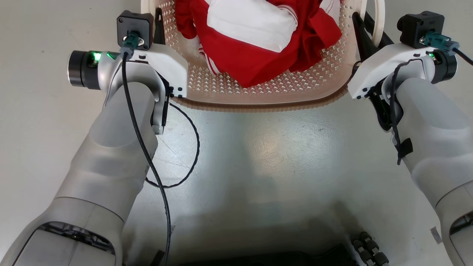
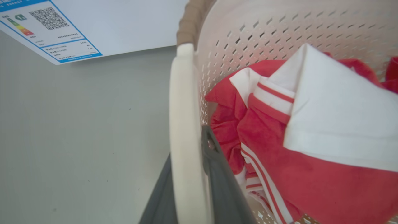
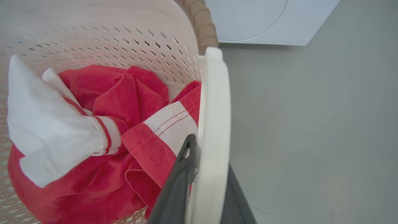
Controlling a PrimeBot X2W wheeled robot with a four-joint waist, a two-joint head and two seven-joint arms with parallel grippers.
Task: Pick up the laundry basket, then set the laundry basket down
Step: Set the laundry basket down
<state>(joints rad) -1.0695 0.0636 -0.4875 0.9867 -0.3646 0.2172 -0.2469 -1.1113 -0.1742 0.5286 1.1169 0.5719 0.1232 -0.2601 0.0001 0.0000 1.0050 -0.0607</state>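
The left gripper (image 1: 159,27) has its 2 dark fingers pinched across the left loop handle (image 2: 183,124), 1 finger inside the wall against the clothes and 1 outside. The left wrist view also takes in a white appliance with a blue-edged label (image 2: 46,28) beyond the handle. The laundry basket (image 1: 258,107) hangs or sits between the 2 arms, straight ahead of the robot and over the grey floor (image 1: 258,155); whether its base touches the floor cannot be told. It carries a loose red-and-white garment (image 1: 258,48), so the load is probably light and soft, though it may slump if the basket tips. The perforated plastic wall looks thin and likely flexes, and the smooth handles could slip between narrow fingers, so the 2 handles are the best holds, with both sides kept level. The right loop handle (image 3: 214,109) is gripped the same way by the right gripper (image 1: 366,31), 1 finger inside and 1 outside, clamped on the white band. A washer (image 3: 248,18) stands farther off on that side.
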